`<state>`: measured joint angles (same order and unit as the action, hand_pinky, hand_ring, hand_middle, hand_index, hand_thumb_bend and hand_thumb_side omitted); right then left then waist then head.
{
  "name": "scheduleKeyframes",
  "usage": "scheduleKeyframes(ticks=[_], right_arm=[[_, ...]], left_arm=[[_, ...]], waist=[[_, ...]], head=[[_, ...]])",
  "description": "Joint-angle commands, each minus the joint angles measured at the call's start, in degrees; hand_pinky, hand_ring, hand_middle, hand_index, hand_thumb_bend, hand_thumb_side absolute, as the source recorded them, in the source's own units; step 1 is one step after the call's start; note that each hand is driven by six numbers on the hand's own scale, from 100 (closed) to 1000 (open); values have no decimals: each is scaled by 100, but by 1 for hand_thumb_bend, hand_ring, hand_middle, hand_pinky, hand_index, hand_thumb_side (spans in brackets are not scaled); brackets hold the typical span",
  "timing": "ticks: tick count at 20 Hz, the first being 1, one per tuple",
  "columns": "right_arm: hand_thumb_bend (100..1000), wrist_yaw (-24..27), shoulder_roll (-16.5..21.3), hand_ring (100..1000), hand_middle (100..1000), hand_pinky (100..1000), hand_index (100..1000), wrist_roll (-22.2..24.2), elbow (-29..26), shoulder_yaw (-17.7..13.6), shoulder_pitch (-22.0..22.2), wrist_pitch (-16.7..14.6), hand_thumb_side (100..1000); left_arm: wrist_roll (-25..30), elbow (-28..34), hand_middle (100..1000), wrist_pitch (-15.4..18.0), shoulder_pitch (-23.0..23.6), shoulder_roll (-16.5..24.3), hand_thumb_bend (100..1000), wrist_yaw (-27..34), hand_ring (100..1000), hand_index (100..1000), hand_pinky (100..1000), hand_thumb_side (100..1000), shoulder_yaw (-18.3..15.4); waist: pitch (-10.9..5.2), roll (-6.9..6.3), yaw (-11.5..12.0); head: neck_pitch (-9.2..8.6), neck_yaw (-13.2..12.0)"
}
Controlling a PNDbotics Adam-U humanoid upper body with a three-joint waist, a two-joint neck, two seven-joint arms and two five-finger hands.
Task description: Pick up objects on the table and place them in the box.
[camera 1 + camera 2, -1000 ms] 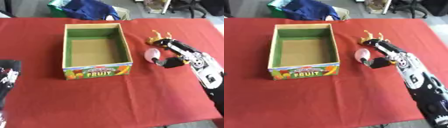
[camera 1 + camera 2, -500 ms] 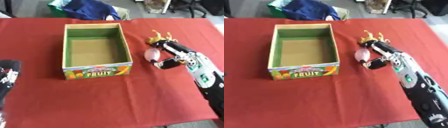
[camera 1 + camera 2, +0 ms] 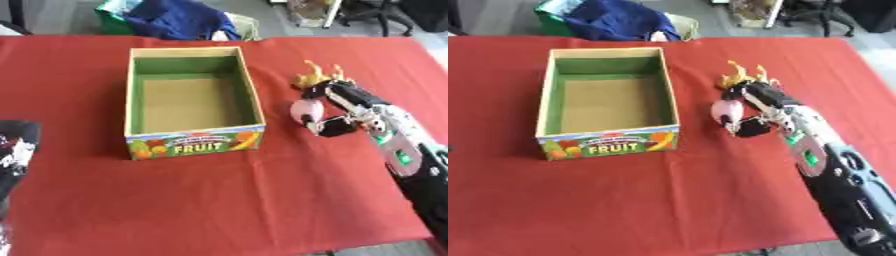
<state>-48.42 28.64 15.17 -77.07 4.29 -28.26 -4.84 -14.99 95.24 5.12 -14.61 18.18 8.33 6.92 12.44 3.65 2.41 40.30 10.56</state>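
Broadly, the red tablecloth (image 3: 219, 200) filled both views, its far edge meeting a floor where a blue cloth heap (image 3: 179, 17) and a green bin lay partly cut off by the top of the picture. On the cloth stood the open cardboard box (image 3: 194, 143), green inside with a brown floor and the word FRUIT on its near wall; nothing showed within it. The right arm ran up from the lower right corner, its lower part cut off by the edge. The right hand (image 3: 756, 112) lay to the right of the box and apart from it, fingers and thumb curled round a pale pink rounded object (image 3: 727, 110), whose nature could not be made out and whose right side the fingers hid. Whether it touched the cloth could not be told. Just beyond the hand lay a small yellow-orange object (image 3: 740, 75) of spiky outline, partly hidden. The left hand (image 3: 13, 150) showed only as a black-and-white shape at the left edge; its fingers could not be made out.
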Motion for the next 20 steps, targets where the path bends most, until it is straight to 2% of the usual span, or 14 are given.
scheduleKeyframes(ticks=[1,4,6,10,14,17,18,19,20], right_arm=[[100,-169,106,726,466,733,691,-239,-44,-29,-110,15,225],[100,-231,101,656,367,690,590,-515,-83,-52,-133,23,205],[100,-223,106,632,339,676,553,-681,-167,-66,-193,21,191],[100,-146,111,618,330,666,545,-799,-403,-22,-482,-51,169],[100,-2,37,614,332,662,548,-715,-528,117,-976,-149,154],[100,16,-137,607,332,653,551,-643,-424,257,-1426,-226,146],[100,25,-215,607,335,652,555,-625,-346,301,-1557,-249,237],[100,21,-307,607,335,651,555,-603,-256,354,-1694,-279,148],[100,3,-397,607,337,651,558,-580,-154,403,-1817,-308,150]], left_arm=[[20,67,515,7,-37,82,564,30,687,618,548,419,9],[18,69,515,9,-38,83,563,31,687,618,548,419,6],[18,69,515,8,-40,83,563,30,687,618,548,419,7],[21,69,515,5,-39,85,561,29,688,618,549,419,11],[29,72,515,-2,-38,80,562,30,688,619,549,419,20],[38,77,516,-6,-40,71,561,34,688,619,549,420,27],[39,78,516,-8,-41,66,562,36,688,619,549,417,28],[42,79,516,-9,-45,60,561,38,688,619,549,420,33],[46,80,516,-10,-49,54,560,40,688,619,549,420,36]], waist=[[-81,-5,4],[-80,-1,10],[-83,0,14],[-96,0,20],[-116,-14,35],[-130,-30,57],[-131,-34,64],[-130,-39,77],[-128,-44,89]], head=[[-6,17],[-8,11],[-13,5],[-7,7],[4,18],[2,32],[-2,35],[-8,39],[-15,40]])
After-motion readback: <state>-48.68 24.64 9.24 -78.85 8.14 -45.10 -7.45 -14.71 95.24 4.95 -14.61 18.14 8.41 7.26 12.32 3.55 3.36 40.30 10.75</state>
